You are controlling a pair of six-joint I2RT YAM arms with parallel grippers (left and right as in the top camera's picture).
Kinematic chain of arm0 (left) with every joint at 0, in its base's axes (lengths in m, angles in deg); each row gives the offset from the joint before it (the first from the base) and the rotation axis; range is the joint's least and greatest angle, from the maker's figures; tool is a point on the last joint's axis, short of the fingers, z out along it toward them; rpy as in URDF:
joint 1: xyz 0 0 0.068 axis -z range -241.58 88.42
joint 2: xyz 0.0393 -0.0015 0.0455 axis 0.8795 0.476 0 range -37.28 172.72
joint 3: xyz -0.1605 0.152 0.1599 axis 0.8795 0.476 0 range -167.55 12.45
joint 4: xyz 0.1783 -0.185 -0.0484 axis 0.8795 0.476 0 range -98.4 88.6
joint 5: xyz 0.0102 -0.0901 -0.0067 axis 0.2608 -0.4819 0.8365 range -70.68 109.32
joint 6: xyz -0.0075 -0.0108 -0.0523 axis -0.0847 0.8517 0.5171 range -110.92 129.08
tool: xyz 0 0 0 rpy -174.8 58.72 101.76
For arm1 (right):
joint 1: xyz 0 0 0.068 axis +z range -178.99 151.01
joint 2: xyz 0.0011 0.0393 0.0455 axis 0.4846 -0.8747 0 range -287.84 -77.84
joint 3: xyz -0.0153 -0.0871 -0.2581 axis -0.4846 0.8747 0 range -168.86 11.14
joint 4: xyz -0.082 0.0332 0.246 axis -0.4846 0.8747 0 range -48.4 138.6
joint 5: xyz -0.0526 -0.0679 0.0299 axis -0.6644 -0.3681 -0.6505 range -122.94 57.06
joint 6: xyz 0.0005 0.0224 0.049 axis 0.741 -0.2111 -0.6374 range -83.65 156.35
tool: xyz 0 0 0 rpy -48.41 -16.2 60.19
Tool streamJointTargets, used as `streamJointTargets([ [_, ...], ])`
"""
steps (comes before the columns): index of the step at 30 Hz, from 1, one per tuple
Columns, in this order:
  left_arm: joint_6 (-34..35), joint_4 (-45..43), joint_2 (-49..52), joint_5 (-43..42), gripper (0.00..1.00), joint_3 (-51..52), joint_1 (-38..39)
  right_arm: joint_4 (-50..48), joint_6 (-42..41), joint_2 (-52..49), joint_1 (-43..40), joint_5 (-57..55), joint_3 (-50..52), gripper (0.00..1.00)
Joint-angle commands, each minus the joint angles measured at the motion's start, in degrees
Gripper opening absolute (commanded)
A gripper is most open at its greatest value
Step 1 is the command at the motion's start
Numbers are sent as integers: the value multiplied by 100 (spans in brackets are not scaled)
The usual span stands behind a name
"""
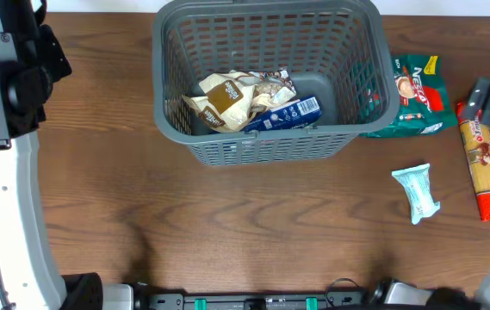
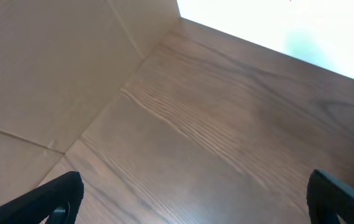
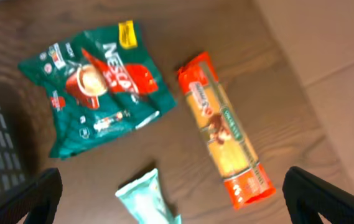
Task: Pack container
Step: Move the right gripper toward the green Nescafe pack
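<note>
Overhead, the basket (image 1: 266, 131) sits upright at top centre of the table (image 1: 227, 224), mouth open to the camera, its long axis running left to right across the frame. It probably stands midway so that either arm can reach it. 2 packets lie inside, a brown packet (image 1: 223, 99) and a blue packet (image 1: 294, 112), overlapping near the wall closest to the bottom of the frame. 3 items lie outside at the right: a green bag (image 1: 417, 95) touching the basket's right wall, a teal packet (image 1: 417, 191) lower down, and a pasta pack (image 1: 486, 164) at the right edge, its length running top to bottom. The left wrist view shows the left claw (image 2: 195, 205) spread wide over bare wood, holding nothing, well apart from the goods. The right wrist view shows the right claw (image 3: 177, 205) equally wide and empty, hanging above the green bag, pasta pack and teal packet, with the basket's lattice at the left edge. I judge it is placed there to pick the next item.
</note>
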Motion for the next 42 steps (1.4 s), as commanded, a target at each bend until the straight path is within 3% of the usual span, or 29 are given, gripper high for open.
streamJointTargets([
  [1, 90, 15, 2, 68, 99, 17, -24, 251, 348, -393, -302, 997, -389, 99],
  [7, 90, 15, 2, 68, 99, 17, -24, 874, 754, -1204, -354, 1624, -793, 99],
  [22, 90, 15, 2, 70, 99, 17, -24, 111, 669, -1523, -170, 1685, -809, 99],
  [42, 90, 15, 2, 68, 99, 17, -24, -184, 645, -2090, 295, 2131, -837, 99],
])
